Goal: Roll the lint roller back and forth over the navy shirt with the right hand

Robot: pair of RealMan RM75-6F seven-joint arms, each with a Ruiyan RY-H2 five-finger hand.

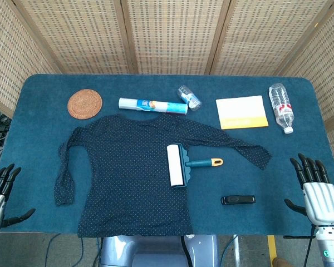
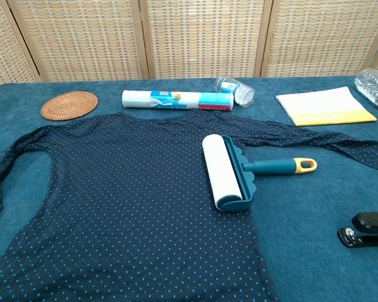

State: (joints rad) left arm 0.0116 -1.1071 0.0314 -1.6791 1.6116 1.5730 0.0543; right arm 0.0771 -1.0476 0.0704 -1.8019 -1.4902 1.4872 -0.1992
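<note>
A navy shirt with small light dots lies spread flat on the blue table, sleeves out to both sides. The lint roller rests on the shirt's right edge, its white roll on the fabric and its teal handle with an orange tip pointing right. My right hand hovers open at the table's near right corner, well clear of the roller. At the near left edge my left hand is open and holds nothing. Neither hand shows in the chest view.
Along the back lie a woven coaster, a roll of food wrap, a small clear container on its side, a white-and-yellow pad and a water bottle. A black stapler sits near the front right.
</note>
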